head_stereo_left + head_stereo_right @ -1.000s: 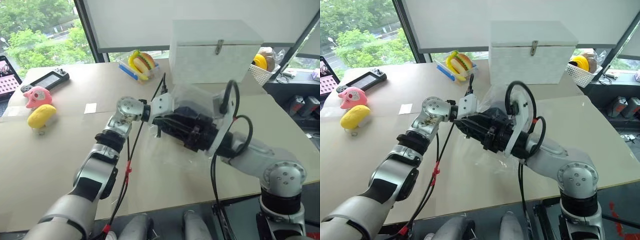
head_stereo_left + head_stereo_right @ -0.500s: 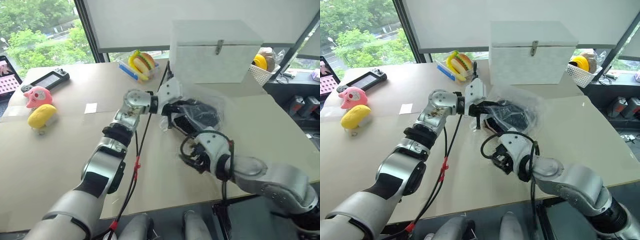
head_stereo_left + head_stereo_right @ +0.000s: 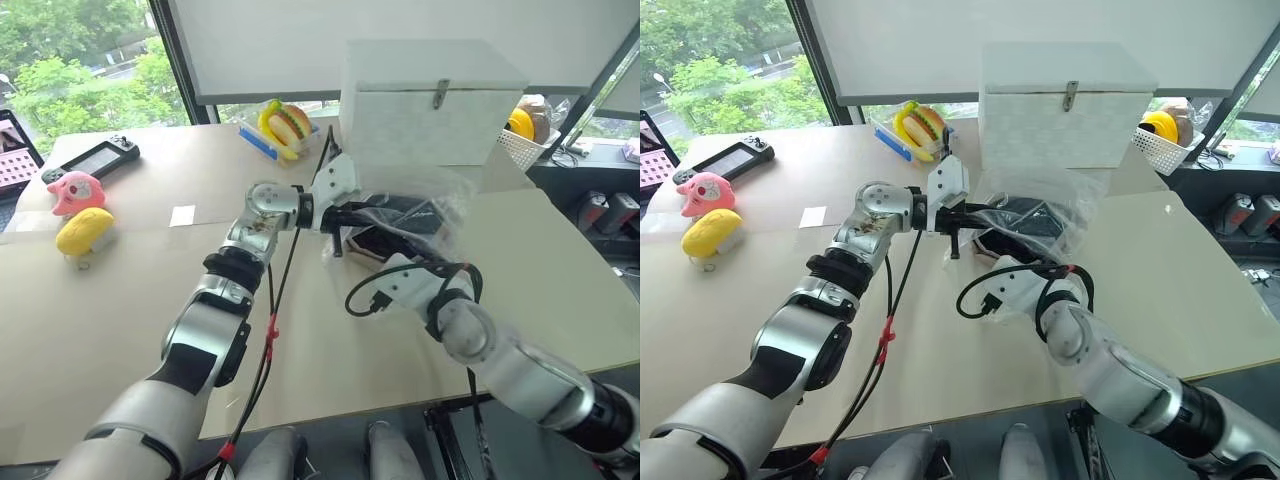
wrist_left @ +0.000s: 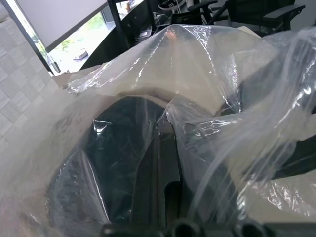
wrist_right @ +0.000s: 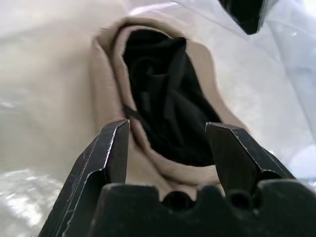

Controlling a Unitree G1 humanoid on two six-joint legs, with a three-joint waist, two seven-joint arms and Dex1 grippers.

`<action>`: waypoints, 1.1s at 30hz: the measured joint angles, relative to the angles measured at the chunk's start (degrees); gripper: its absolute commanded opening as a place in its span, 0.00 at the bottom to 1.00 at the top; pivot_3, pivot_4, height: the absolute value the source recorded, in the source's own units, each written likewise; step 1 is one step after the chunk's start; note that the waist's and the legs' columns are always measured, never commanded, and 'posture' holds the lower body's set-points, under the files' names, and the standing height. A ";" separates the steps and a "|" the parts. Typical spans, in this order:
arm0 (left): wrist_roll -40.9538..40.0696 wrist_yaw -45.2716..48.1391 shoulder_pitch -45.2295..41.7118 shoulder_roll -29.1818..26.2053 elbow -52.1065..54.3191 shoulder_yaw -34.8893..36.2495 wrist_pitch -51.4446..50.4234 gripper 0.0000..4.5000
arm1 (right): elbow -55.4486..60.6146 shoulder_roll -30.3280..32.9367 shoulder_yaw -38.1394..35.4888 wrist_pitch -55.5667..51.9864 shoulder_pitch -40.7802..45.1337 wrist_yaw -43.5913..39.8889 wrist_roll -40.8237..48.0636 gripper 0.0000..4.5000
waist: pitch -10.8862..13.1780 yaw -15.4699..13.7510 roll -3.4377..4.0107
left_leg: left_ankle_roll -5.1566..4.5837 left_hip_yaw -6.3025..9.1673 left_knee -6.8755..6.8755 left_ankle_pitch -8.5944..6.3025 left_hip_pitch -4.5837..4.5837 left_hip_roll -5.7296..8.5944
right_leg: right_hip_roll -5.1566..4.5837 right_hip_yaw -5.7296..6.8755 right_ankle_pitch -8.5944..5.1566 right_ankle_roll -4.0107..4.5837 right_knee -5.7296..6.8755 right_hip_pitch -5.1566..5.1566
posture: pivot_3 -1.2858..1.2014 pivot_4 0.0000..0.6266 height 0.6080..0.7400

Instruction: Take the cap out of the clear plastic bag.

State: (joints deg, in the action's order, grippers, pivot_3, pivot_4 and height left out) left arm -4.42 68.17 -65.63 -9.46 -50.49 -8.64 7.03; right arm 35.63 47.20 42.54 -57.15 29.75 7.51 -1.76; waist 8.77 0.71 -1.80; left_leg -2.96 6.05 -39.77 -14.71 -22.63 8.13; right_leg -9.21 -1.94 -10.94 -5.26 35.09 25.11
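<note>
Cap (image 5: 163, 98) between spread right gripper (image 5: 168, 143) fingers

Bright window daylight (bag (image 4: 207, 89) glares), soft shadows.

Office or lab space set up for robot trials. Wide beige table (image 3: 120, 330) beside tall windows (image 3: 70, 60) with trees outside; far off, a white box (image 3: 430, 100), toy food (image 3: 285, 125), plush toys (image 3: 80, 210), a handheld console (image 3: 95, 160), a basket (image 3: 525, 135); office chairs (image 4: 247, 10) beyond.
</note>
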 measured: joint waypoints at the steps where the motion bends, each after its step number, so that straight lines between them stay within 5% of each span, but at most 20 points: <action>1: -0.02 -0.04 0.00 0.00 -0.13 0.00 -0.01 0.02 | -2.83 -1.34 1.44 1.02 -0.05 -0.69 -2.29 0.68 | 0.00 0.02 0.00 | 0.00 0.00 0.00 0.00 0.00 0.00 | 0.01 0.00 0.00 0.00 0.00 0.01 | 0.52 0.24 0.98; 10: -0.04 -0.48 0.00 -0.02 -0.25 0.01 -0.95 0.02 | -10.90 -6.51 -0.18 7.02 -3.35 -8.17 -9.36 0.68 | 0.00 0.04 0.00 | -0.02 0.00 -0.02 -0.02 -0.03 0.00 | 0.02 0.00 0.02 0.01 0.00 0.06 | 0.52 0.24 0.98; 23: -0.13 -0.95 0.03 -0.12 0.49 0.01 -2.21 0.02 | -29.02 -16.30 -6.82 12.93 -0.83 -8.31 -20.65 0.68 | 0.00 0.25 0.00 | 0.03 -0.01 -0.02 0.01 -0.01 -0.02 | 0.06 -0.02 0.10 0.08 0.01 0.06 | 0.52 0.24 0.98; 30: -0.13 -1.24 0.05 -0.29 0.52 0.01 -2.22 0.00 | -32.79 -21.17 -8.39 17.88 -1.58 -10.03 -23.46 0.14 | -0.01 0.77 0.01 | 0.07 -0.01 -0.01 0.04 0.03 -0.04 | 0.09 -0.04 0.12 0.10 0.03 0.06 | 0.52 0.24 0.98; 33: -0.13 -1.27 0.09 -0.51 0.52 0.01 -2.21 0.00 | -32.79 -21.88 -9.80 19.61 -1.63 -11.11 -24.84 0.01 | -0.01 1.01 0.01 | 0.07 0.00 -0.02 0.03 0.03 -0.04 | 0.10 -0.03 0.12 0.10 0.03 0.05 | 0.52 0.24 0.98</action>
State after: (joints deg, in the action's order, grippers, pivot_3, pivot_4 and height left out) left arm -4.55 66.90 -65.55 -9.97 -49.97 -8.63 4.81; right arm 2.84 25.32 32.73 -37.53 28.12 -3.60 -26.60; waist 8.76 1.72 -1.79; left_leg -2.89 6.05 -39.79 -14.68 -22.60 8.09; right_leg -9.11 -1.97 -10.82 -5.16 35.12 25.16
